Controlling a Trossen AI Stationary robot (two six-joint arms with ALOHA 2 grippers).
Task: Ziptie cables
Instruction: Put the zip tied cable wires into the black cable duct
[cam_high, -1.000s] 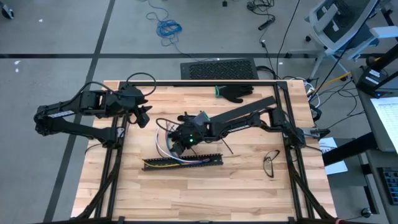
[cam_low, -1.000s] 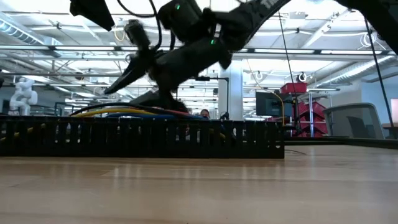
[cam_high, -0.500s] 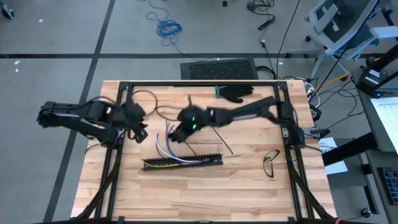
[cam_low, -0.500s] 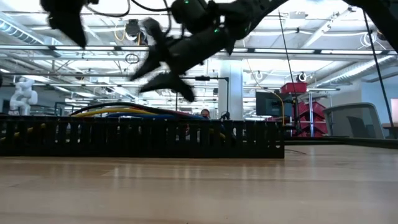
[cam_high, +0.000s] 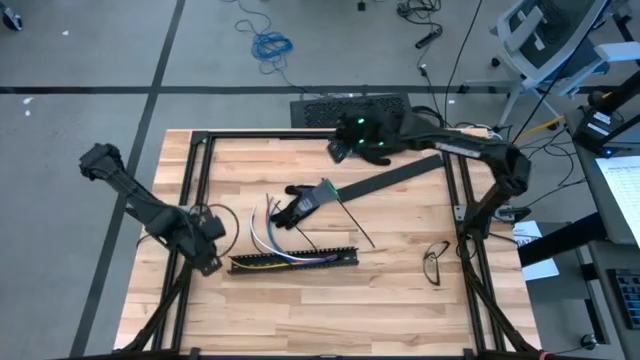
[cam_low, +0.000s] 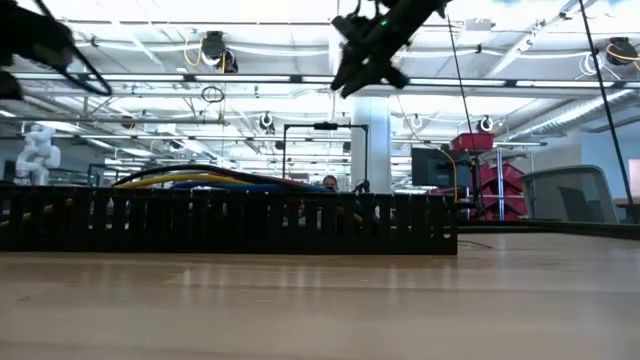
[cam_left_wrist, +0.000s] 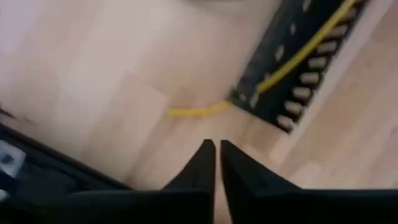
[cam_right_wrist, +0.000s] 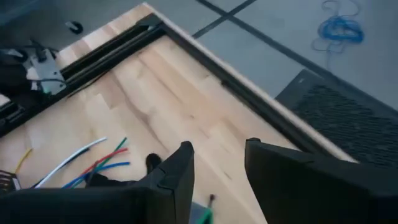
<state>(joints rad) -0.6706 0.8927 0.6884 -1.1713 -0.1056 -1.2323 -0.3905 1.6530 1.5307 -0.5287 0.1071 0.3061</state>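
Left gripper (cam_high: 205, 250) is down at the table's left edge, just beside the left end of the black channel (cam_high: 295, 259). Its fingers (cam_left_wrist: 200, 163) are pressed together on nothing; the wrist view shows bare wood under them and the channel end just ahead, a yellow wire (cam_left_wrist: 194, 111) trailing out of it onto the table (cam_high: 400, 300).

Right gripper (cam_high: 345, 140) is up at the far edge of the table, raised well clear of the top; in the low view it hangs high above the channel (cam_low: 230, 222). Fingers (cam_right_wrist: 177, 171) are spread a bit with a clear gap, holding nothing. Its wrist camera looks down at the table's far corner and the frame rail.

Cables (cam_high: 270, 232) lie left of centre: white, red, blue and green loose ends fan out on the wood just behind the channel, the rest runs down into it. From table height, the yellow, blue and red strands (cam_low: 200, 181) arch over the channel's top edge. The right wrist view catches the same loose ends (cam_right_wrist: 87, 163) splayed on the wood.

A black glove (cam_high: 297, 209) lies on the table just right of the cable ends, with a long dark strip (cam_high: 390, 178) angled away toward the right rail. Another glove (cam_high: 385, 150) sits at the far edge under the right arm. Glasses (cam_high: 436, 262) near the right rail, well apart from the channel.
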